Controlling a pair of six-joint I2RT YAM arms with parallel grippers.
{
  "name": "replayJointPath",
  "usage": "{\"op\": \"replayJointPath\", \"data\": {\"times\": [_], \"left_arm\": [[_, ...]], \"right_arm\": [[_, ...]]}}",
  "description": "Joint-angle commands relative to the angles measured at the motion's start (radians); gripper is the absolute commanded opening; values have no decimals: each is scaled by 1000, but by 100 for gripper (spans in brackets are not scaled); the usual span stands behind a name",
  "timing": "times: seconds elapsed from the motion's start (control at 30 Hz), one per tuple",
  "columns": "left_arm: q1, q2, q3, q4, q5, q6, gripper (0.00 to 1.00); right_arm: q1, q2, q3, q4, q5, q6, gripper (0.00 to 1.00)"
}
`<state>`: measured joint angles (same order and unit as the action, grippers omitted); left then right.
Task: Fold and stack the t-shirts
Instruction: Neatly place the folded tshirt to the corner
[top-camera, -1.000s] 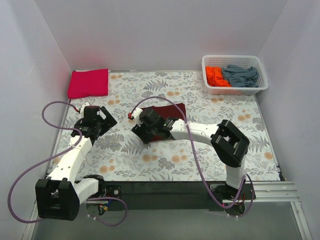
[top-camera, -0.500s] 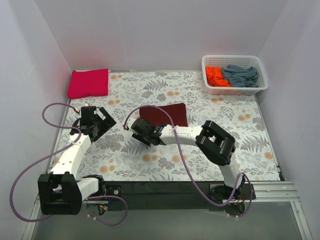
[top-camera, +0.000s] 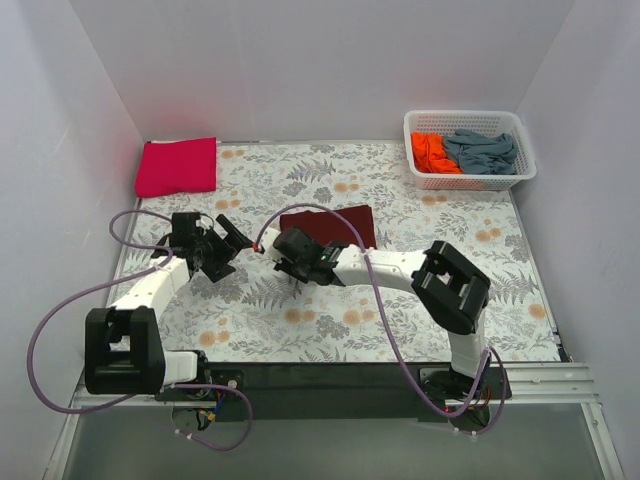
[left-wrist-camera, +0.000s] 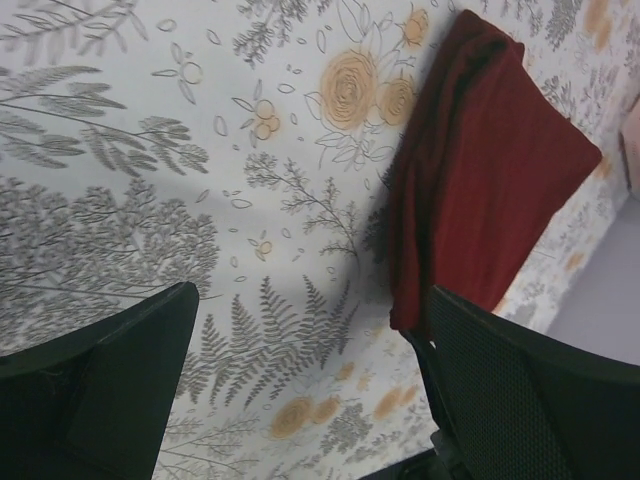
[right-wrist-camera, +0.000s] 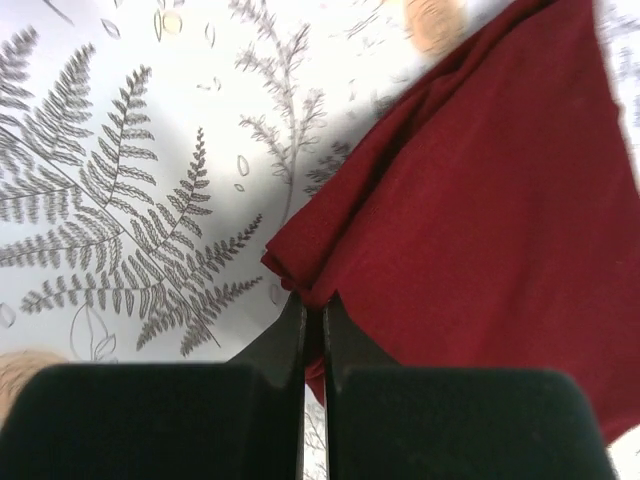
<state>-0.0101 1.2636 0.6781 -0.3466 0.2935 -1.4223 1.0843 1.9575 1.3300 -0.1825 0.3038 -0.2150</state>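
A folded dark maroon t-shirt (top-camera: 335, 224) lies mid-table on the floral cloth. My right gripper (top-camera: 288, 256) is shut on its near-left corner; in the right wrist view the jaws (right-wrist-camera: 312, 300) are pinched together with a fold of the maroon t-shirt (right-wrist-camera: 480, 200) between them. Just left of that shirt, my left gripper (top-camera: 226, 246) stands wide open and holds nothing. The left wrist view has the maroon t-shirt (left-wrist-camera: 480, 180) beside the right fingertip of the open left gripper (left-wrist-camera: 310, 300). A folded magenta-pink t-shirt (top-camera: 177, 166) lies at the back left corner.
A white lattice basket (top-camera: 465, 117) at the back right holds a crumpled orange t-shirt (top-camera: 430, 152) and a grey-blue t-shirt (top-camera: 482, 150). White walls enclose the table on three sides. Purple cables loop off both arms.
My right gripper has closed onto the maroon t-shirt's near-left corner. The left arm has swung right, bringing its open gripper close to that shirt.
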Motion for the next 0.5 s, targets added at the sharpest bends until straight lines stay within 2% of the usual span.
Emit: {"op": "replayJointPath", "data": {"times": [0.0,0.4,0.47], "left_arm": [[-20,63,12,124,154,-101,98],[-206,310,98,342,159,-289,98],[-224,345,87,432,161,-332,98]], "right_arm": [[-29,-120,-17,77,-75,23,1],[-87,-166,-91,140,-153,80,1],[-95,-169,-97,149,-163,86,1]]}}
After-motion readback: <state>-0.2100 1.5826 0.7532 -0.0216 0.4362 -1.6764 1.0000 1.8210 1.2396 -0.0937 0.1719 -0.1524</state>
